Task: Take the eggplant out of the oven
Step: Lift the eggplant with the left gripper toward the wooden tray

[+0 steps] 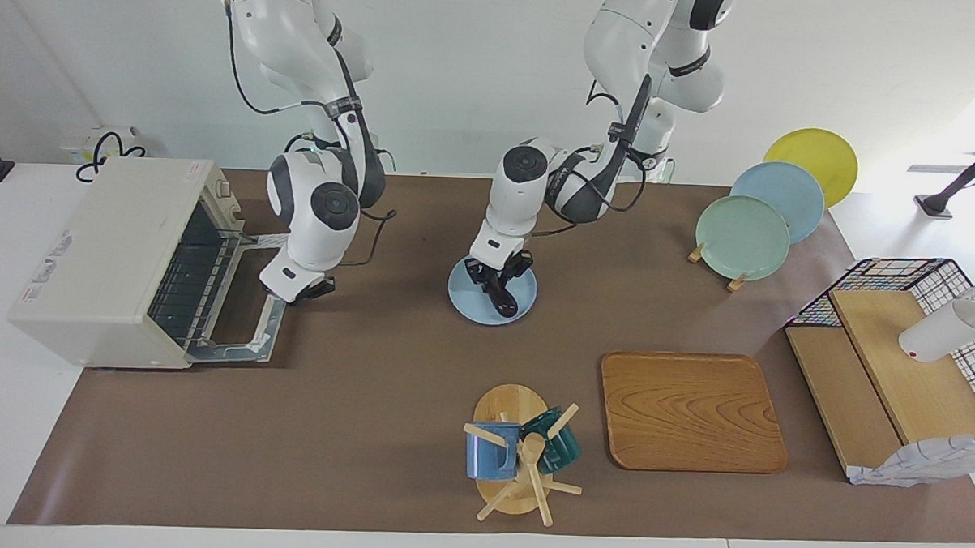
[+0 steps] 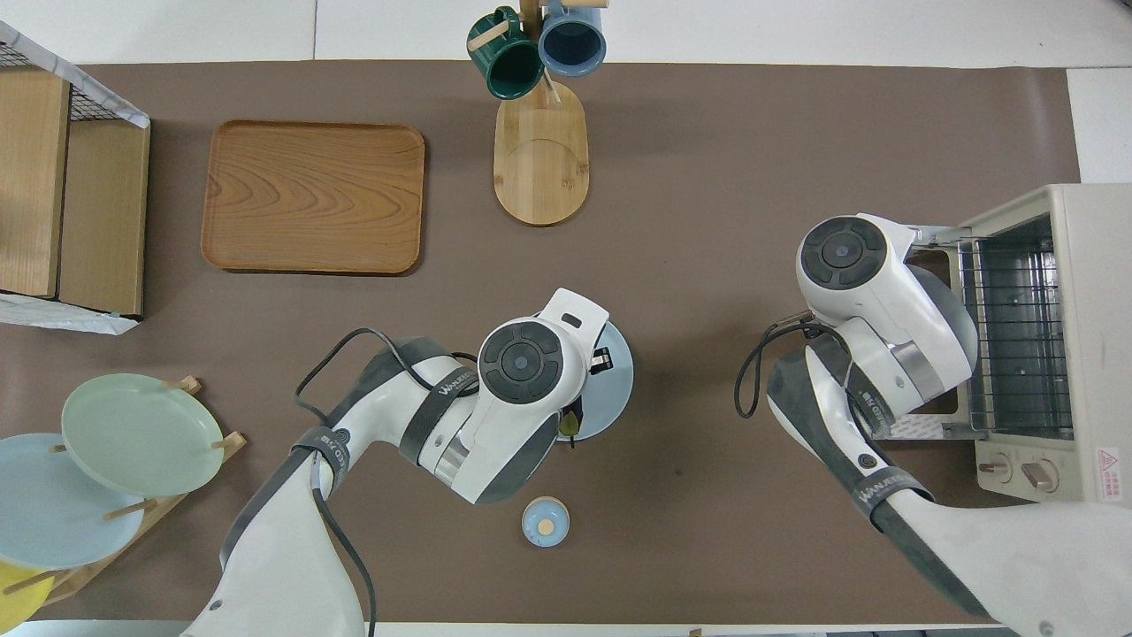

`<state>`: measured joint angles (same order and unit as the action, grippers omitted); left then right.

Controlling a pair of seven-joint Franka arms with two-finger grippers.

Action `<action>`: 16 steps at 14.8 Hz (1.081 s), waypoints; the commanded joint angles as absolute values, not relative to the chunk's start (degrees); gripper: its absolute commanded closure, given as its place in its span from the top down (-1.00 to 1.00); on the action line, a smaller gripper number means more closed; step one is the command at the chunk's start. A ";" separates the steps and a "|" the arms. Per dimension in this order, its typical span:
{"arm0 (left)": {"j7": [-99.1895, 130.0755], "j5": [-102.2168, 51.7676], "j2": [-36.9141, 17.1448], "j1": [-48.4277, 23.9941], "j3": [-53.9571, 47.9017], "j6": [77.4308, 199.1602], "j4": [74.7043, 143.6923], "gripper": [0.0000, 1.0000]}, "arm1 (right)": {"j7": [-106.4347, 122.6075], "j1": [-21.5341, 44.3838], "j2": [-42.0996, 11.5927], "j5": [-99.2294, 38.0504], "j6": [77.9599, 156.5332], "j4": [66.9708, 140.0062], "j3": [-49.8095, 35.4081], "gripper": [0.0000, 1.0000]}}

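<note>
The dark purple eggplant (image 1: 504,300) lies on a light blue plate (image 1: 466,302) at the middle of the table, outside the oven. My left gripper (image 1: 499,279) is low over the plate and closing on the eggplant's stem end. In the overhead view the left wrist covers most of it; the stem (image 2: 570,425) and the plate's rim (image 2: 619,389) show. The cream-white oven (image 1: 107,253) stands at the right arm's end of the table, its door (image 1: 243,318) down and its rack (image 2: 1013,327) bare. My right gripper (image 1: 313,287) hangs beside the door's edge.
A wooden tray (image 1: 689,411) and a mug tree (image 1: 517,457) with two mugs lie farther from the robots than the plate. A plate rack (image 1: 744,234) and a wire basket with wooden boards (image 1: 898,361) stand toward the left arm's end. A small blue round lid (image 2: 546,522) lies nearer.
</note>
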<state>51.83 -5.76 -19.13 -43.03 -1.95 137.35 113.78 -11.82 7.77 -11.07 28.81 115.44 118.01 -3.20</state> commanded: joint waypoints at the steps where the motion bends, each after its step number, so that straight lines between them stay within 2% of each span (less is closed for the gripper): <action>1: 51.16 -4.83 -18.11 -43.16 -0.97 137.64 114.08 -1.00 | -3.97 3.35 -6.34 29.88 112.16 116.54 -3.16 -1.00; 5: 48.00 -4.83 -12.93 -41.06 -0.09 131.86 112.51 -1.00 | 4.56 -1.13 -3.34 25.41 110.57 116.46 -3.08 -1.00; 7: 39.95 -4.92 -12.04 -36.42 -0.09 127.29 109.09 -1.00 | 5.71 -1.93 -2.46 24.96 110.04 116.54 -3.08 -1.00; 9: 33.08 -4.92 -13.27 -30.88 -0.17 122.89 104.34 -1.00 | 6.41 -2.02 -1.59 24.96 108.73 116.54 -3.08 -1.00; 14: 12.61 -4.92 -16.25 -15.68 -0.18 122.25 100.12 -1.00 | 13.17 -4.91 0.52 19.87 107.14 116.54 -2.99 -1.00; 16: 7.75 -4.83 -20.45 -10.91 -0.26 121.99 94.69 -1.00 | 14.32 -5.88 0.79 19.69 107.05 116.54 -2.99 -1.00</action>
<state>11.71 -5.55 -15.48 -14.58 0.62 123.75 101.42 11.47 -3.84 -0.11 21.17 109.00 114.77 -2.98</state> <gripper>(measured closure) 0.621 0.991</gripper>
